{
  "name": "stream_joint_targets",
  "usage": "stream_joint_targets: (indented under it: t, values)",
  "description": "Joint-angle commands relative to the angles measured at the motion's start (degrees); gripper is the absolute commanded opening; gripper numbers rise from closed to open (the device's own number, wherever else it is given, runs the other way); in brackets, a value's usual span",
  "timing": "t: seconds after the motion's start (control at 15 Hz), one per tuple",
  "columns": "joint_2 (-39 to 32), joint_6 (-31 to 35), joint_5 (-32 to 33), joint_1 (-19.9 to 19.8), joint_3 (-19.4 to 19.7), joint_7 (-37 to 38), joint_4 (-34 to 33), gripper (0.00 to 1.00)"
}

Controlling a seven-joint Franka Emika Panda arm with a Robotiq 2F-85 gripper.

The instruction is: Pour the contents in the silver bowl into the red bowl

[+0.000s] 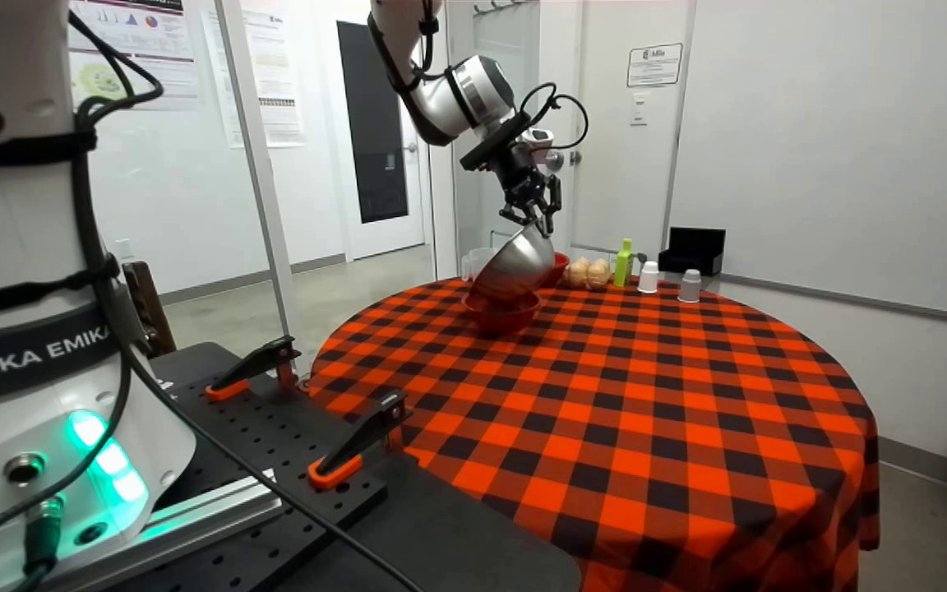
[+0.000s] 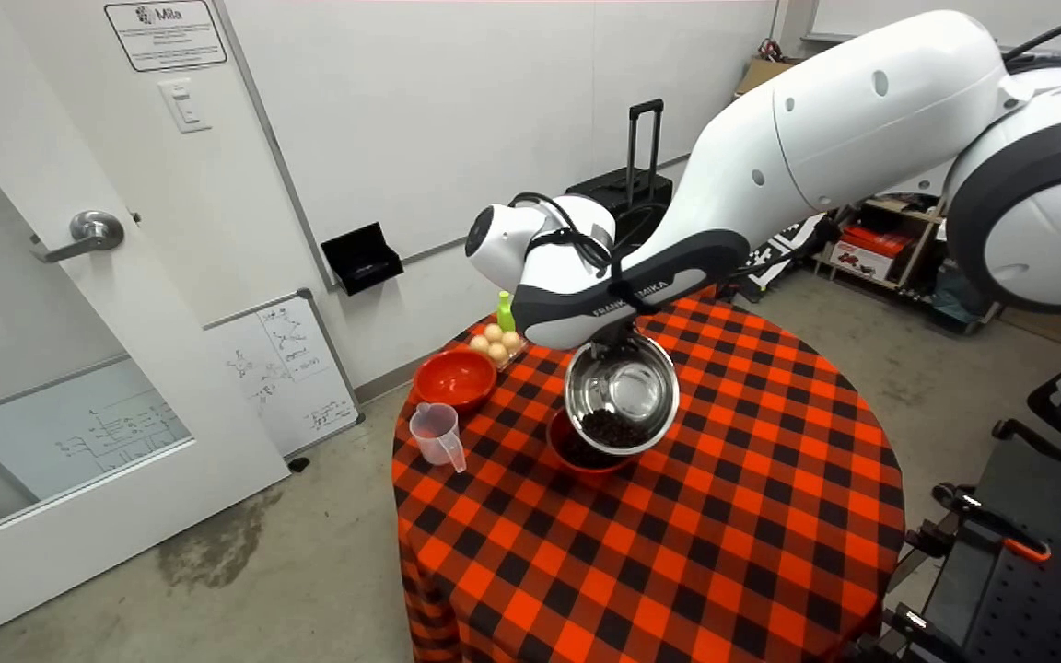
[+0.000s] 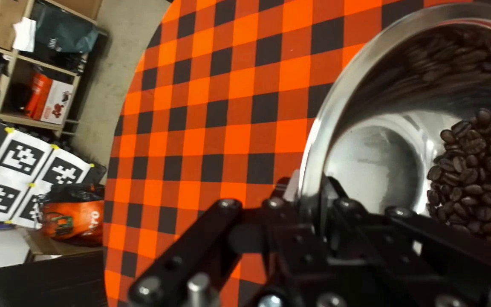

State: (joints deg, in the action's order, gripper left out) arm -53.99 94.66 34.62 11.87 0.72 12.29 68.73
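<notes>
My gripper (image 3: pixel 311 192) is shut on the rim of the silver bowl (image 3: pixel 373 166) in the wrist view. The silver bowl is tilted, and dark coffee beans (image 3: pixel 480 170) lie gathered on its low side. In the exterior views the silver bowl (image 1: pixel 523 261) (image 2: pixel 627 382) hangs over the red bowl (image 1: pixel 502 319) (image 2: pixel 590 471) on the table, its low edge just above or at the red rim; whether they touch I cannot tell. Dark contents show inside the red bowl in an exterior view. The gripper (image 1: pixel 543 224) is above the bowl's raised side.
A larger red bowl (image 2: pixel 455 378), a clear measuring jug (image 2: pixel 437 433), eggs (image 2: pixel 496 343) and a green bottle (image 2: pixel 505 313) stand near the table's edge. White cups (image 1: pixel 649 277) stand by the bottle. A checked cloth (image 1: pixel 605 427) covers the round table.
</notes>
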Motion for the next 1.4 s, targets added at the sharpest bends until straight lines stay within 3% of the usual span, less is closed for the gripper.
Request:
stream_joint_targets:
  t: [0.0, 0.2, 1.0, 1.13, 1.33]
  values:
    - [-0.5, -2.1, -6.5, -1.5, -0.5, -6.7, -3.6, 0.02]
    - [-0.4, -2.7, -11.7, -3.5, -0.5, -11.1, -5.0, 0.02]
    - [-1.1, -8.1, -27.9, -19.2, -4.9, -43.4, -8.0, 0.02]
    - [-1.6, -9.8, -31.1, -21.9, -5.7, -46.2, -8.1, 0.02]
    - [-2.3, -7.2, -34.6, -25.1, -5.2, -46.8, -7.1, 0.02]
